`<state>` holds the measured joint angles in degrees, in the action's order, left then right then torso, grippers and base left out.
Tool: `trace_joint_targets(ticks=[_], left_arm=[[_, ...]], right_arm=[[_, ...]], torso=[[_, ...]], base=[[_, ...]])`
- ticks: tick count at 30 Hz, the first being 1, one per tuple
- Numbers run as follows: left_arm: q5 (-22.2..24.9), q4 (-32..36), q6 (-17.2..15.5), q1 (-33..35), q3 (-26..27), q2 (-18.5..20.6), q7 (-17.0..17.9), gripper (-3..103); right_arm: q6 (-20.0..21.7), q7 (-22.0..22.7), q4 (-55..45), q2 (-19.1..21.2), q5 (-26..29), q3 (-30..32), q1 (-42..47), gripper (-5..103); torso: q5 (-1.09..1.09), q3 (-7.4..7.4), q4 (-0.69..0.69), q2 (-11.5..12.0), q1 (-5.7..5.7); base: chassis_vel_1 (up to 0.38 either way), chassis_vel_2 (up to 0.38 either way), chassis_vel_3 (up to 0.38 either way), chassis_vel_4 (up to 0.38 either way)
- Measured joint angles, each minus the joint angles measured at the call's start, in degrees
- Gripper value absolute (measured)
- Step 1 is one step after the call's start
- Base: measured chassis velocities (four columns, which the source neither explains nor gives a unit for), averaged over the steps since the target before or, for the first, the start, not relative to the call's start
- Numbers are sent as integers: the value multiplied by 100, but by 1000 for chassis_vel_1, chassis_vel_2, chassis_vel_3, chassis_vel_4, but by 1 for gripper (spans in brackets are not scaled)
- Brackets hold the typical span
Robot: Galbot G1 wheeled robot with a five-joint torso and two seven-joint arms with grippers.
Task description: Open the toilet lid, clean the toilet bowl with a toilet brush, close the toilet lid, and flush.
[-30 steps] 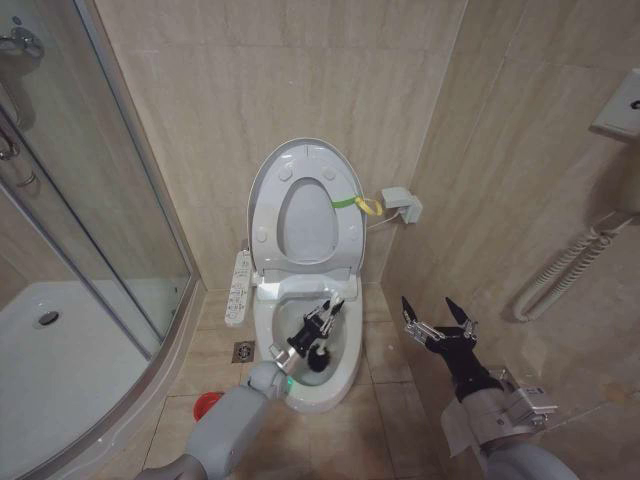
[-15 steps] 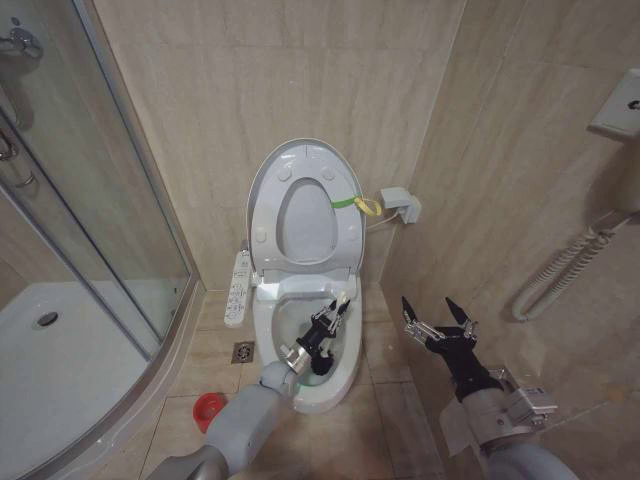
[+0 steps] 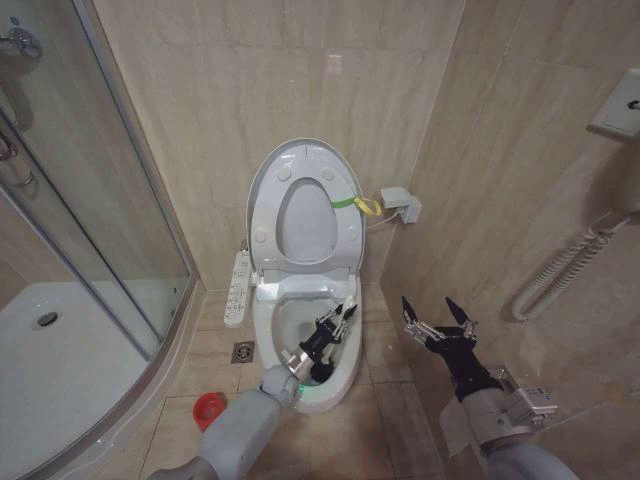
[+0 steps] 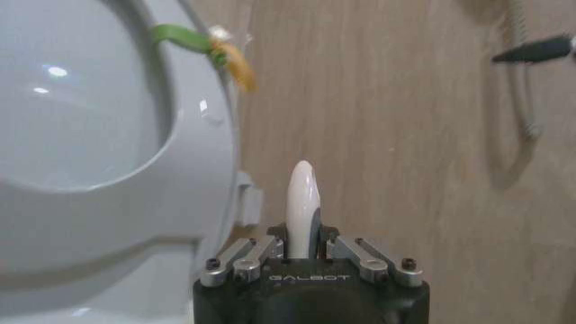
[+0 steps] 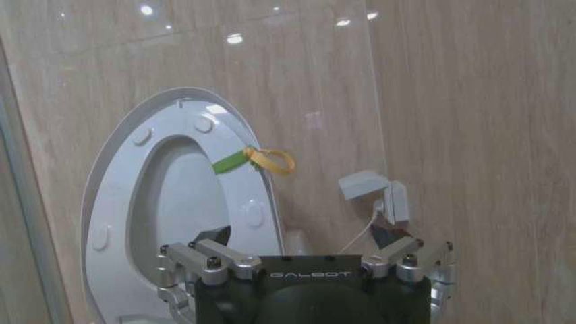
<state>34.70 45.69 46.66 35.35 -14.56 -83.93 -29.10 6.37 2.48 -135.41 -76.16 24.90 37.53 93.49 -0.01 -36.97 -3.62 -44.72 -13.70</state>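
1. The toilet brush (image 3: 330, 345) has its dark head low inside the toilet bowl (image 3: 345, 372), partly hidden.
2. The left gripper (image 3: 335, 325) reaches into the bowl, clamped on the brush handle.
3. The right gripper (image 3: 438, 318) hangs beside the bowl, fingers spread wide.
4. The toilet lid (image 3: 262, 190) stands upright.

One toilet bowl (image 3: 305, 390), one toilet lid (image 3: 262, 190) (raised), one toilet brush (image 3: 343, 310), two end effectors.

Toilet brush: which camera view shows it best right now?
The head view: the toilet brush runs from its white handle in the left gripper down to the dark head inside the toilet bowl. The left wrist view gives just the handle tip between the gripper's fingers. The right wrist view looks at the raised toilet lid instead.
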Motion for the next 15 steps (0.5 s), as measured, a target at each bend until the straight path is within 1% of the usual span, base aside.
trace_joint_targets(ticks=[1, 3, 5, 6, 7, 8, 9, 10, 12, 13, 15], left_arm=[[-6, -218, 17, -24, 71, -9, -36, 21], [-28, -445, 26, -69, 164, 33, -75, 21], [-41, -471, 25, -76, 198, 88, -76, 21], [-45, -433, 19, -71, 222, 147, -74, 21], [-39, -268, 12, -67, 226, 218, -68, 21], [-39, -268, 12, -67, 226, 218, -68, 21], [-31, -77, -1, -62, 229, 262, -62, 21], [-22, 101, -3, -55, 216, 290, -59, 20], [-17, 411, -7, -47, 160, 309, -60, 20], [-17, 411, -7, -47, 160, 309, -60, 20], [2, 622, -6, -26, 99, 279, -57, 20]], right_arm=[[0, 0, 0, 0, 0, 0, 0, 100], [0, 0, 0, 0, 0, 0, 0, 100], [0, 0, 0, 0, 0, 0, 0, 100], [0, 0, 0, 0, 0, 0, 0, 100], [0, 0, 0, 0, 0, 0, 0, 100], [0, 0, 0, 0, 0, 0, 0, 100], [0, -1, 0, 0, 0, 0, 0, 100], [0, -1, 0, 0, 0, 0, 0, 100], [0, 0, 0, 0, 0, 0, 0, 100], [0, 0, 0, 0, 0, 0, 0, 100], [0, 0, 0, 0, 0, 0, 0, 100]], torso=[[-1, 1, -1, 0, 0], [-1, 2, -2, -1, 1], [0, 1, 0, -1, 1], [2, -1, 4, 0, 0], [2, -2, 9, 1, -1], [2, -2, 9, 1, -1], [2, -1, 5, 0, 0], [2, -1, 5, 1, 0], [-1, -1, 1, 1, 0], [-1, -1, 1, 1, 0], [2, -1, 0, 0, 0]], base=[[0, 0, 0, 0], [0, 0, 0, 0], [0, 0, 0, 0], [0, 0, 0, 0], [0, 0, 0, 0], [0, 0, 0, 0], [0, 0, 0, 0], [0, 0, 0, 0], [0, 0, 0, 0], [0, 0, 0, 0], [0, 0, 0, 0]])
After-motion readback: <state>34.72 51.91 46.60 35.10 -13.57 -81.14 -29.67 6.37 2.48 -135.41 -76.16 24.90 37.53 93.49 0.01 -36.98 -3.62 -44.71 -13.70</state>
